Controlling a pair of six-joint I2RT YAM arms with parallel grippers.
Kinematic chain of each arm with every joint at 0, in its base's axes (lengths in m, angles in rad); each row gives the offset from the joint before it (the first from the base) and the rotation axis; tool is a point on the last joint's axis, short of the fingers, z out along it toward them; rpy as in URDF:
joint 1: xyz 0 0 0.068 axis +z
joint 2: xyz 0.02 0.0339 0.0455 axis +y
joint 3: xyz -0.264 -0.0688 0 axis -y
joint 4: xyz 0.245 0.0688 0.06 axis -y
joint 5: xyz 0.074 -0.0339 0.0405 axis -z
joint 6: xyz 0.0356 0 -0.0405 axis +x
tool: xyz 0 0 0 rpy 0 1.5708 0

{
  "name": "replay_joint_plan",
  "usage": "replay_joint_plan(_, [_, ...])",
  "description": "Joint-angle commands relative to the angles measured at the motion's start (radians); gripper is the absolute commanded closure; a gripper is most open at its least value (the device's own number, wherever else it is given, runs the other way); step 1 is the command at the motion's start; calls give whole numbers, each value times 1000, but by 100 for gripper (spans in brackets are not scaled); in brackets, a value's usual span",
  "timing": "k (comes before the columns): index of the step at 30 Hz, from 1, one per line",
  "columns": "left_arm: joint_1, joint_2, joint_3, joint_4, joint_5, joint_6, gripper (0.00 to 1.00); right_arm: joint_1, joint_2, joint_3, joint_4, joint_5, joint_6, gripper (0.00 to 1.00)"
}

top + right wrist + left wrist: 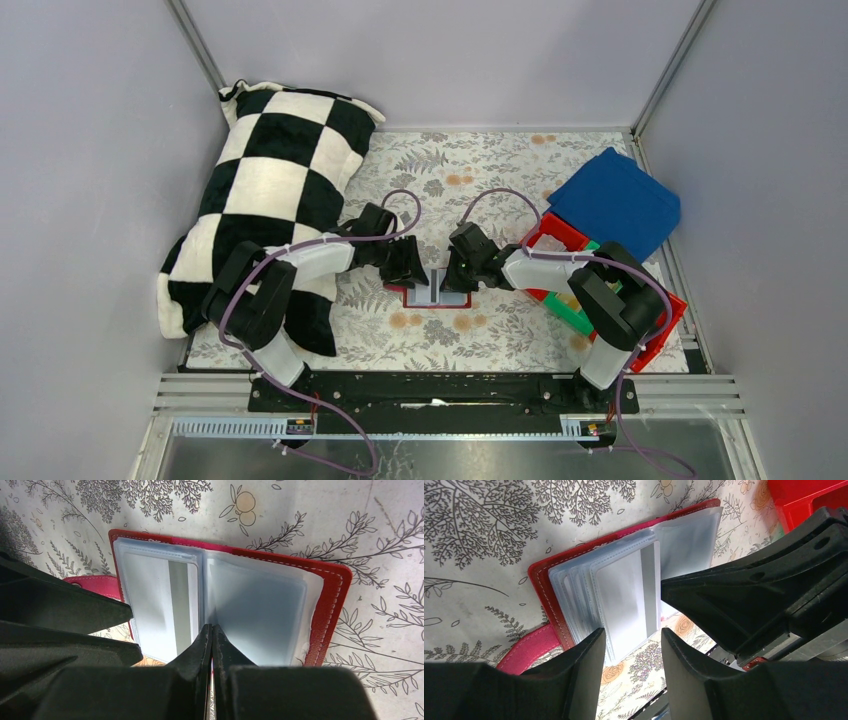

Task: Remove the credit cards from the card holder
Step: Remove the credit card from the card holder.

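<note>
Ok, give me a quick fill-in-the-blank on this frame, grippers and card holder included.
1. The card holder lies ___ on the flowered table.
2. Of the left gripper and right gripper, the one with jaws shut is the ___.
3. The card showing inside bears one ___ stripe.
4. The checked cushion is black and ___.
Missing: open; right; grey; white.

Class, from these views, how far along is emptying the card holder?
Done: the dark-red folding card holder lies open on the floral cloth. In hand: the right gripper looks shut on a clear sleeve; the open left gripper straddles the sleeve stack. Left: the grey-striped white card sits sleeved; no card is seen out.
</note>
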Motion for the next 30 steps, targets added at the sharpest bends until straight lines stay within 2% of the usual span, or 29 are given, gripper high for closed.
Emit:
replay_joint_plan(1, [-6,21,29,49,10,-3,51,-7,7,-31,-58,40,-16,99])
replay_joint_plan(12, [-6,-13,-23,230,170,-124,53,-7,9,-38,-51,39,-10,100])
replay_joint_plan(18, [-6,-31,-19,231,174,-133,58,-7,11,-42,-46,33,-10,100])
replay_joint_plan(27, [-6,-18,0,211,180,-112,83,-10,-24,-55,-48,46,0,100])
replay_joint_plan(29, [-6,-12,1,211,177,-111,90,-11,-43,-62,-44,47,-2,100])
replay_joint_plan(30, [-5,-10,1,211,175,-109,96,-12,-55,-65,-43,49,-2,100])
